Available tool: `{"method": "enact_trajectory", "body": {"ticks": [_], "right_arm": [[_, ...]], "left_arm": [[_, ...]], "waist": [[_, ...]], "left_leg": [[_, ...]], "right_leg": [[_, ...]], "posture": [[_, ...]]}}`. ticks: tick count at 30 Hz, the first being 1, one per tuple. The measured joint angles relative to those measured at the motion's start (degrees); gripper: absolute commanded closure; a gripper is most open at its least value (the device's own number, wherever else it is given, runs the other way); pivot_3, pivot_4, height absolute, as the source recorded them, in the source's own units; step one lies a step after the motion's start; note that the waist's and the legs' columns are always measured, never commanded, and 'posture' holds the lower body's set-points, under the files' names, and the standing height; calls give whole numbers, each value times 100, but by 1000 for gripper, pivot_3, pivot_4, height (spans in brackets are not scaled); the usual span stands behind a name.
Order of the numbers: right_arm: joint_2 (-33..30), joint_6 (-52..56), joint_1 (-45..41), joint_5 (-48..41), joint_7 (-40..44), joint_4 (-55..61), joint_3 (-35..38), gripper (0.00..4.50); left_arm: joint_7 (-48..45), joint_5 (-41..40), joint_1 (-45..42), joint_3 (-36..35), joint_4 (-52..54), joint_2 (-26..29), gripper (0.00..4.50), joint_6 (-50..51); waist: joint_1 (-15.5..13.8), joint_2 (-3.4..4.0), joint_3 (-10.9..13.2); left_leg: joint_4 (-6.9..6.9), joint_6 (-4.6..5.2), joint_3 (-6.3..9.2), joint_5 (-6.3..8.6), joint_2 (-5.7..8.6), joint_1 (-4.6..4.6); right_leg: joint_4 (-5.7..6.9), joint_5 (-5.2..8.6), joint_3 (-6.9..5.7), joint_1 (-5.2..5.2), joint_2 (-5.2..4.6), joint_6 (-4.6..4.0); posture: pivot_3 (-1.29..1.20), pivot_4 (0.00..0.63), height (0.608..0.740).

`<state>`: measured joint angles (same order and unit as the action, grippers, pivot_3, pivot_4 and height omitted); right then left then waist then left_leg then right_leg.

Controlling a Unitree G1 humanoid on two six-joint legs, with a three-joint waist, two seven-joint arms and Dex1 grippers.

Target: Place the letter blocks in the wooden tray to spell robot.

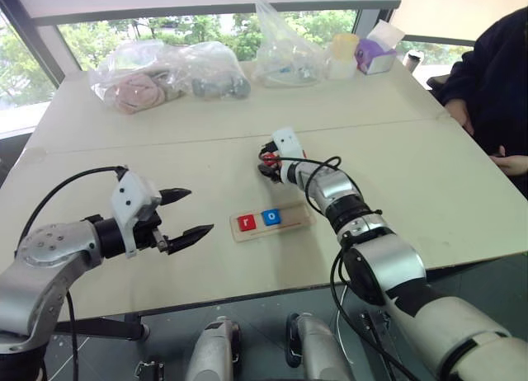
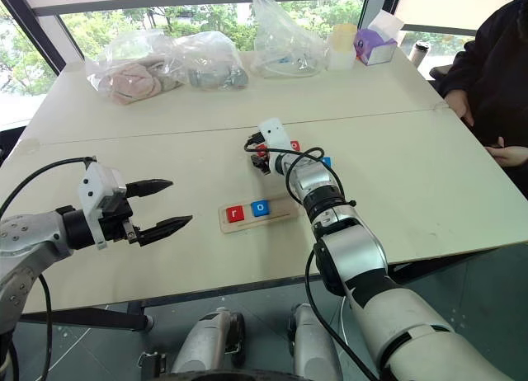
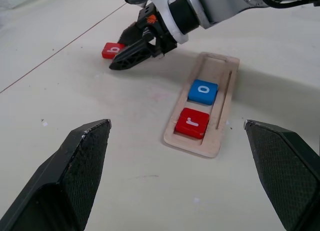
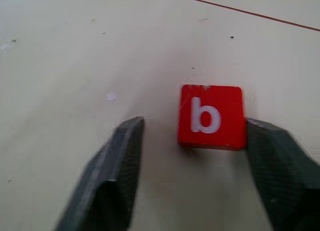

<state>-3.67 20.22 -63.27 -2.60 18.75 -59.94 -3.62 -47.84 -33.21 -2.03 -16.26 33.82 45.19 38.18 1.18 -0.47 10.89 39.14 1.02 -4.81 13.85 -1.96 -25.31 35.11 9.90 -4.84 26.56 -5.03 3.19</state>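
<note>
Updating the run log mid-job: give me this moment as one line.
tray: r, o seated | right gripper: straddling red b, one finger touching, not clamped | left gripper: open, idle

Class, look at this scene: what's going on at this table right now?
A two-armed robot is spelling a word with letter tiles. The wooden tray already holds a red r tile and a blue o tile. The right gripper is down at the table around a red b tile, one finger against its side, the other still apart, so it is not yet gripped. The left gripper hovers open beside the tray, holding nothing. A person sits at the table's far right.
</note>
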Motion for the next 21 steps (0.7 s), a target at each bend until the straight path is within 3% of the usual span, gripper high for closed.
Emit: {"method": "enact_trajectory", "body": {"ticks": [1,6,8,12,17,21], "right_arm": [[5,-25,-8,1,-40,-31,44,3350],[4,24,9,4,-89,-8,177,3352],[-108,243,262,25,-27,539,141,3352],[-832,1434,1539,31,238,3275,13,3352],[-1695,3945,3021,-331,321,7147,384,3352],[-1815,5233,3863,-509,195,8578,746,3352]], "left_arm": [[0,1,-4,2,-2,9,0,-12],[-5,5,-57,112,-19,13,0,-65],[-24,5,-96,222,-54,12,0,-107],[-69,9,-206,347,-231,15,0,-142],[-224,15,-326,502,-416,28,0,-251],[-337,25,-419,649,-593,29,0,-354]], "waist": [[0,0,0],[-16,1,0],[-45,1,0],[-101,4,2],[-50,5,1],[-46,5,0]], "left_leg": [[0,0,0,0,0,0],[0,-1,1,-1,0,0],[0,-1,5,-1,0,-2],[-4,-1,5,0,6,-10],[-12,-2,3,2,-1,-5],[-13,-15,3,9,-14,0]], "right_leg": [[0,0,0,0,0,0],[0,0,0,-2,-1,0],[-2,1,0,-2,-2,0],[-6,6,0,1,-12,9],[-4,8,-1,9,-9,8],[-4,13,-3,12,1,13]], "posture": [[0,150,725],[0,150,725],[0,150,725],[0,150,725],[0,150,725],[0,150,725]]}}
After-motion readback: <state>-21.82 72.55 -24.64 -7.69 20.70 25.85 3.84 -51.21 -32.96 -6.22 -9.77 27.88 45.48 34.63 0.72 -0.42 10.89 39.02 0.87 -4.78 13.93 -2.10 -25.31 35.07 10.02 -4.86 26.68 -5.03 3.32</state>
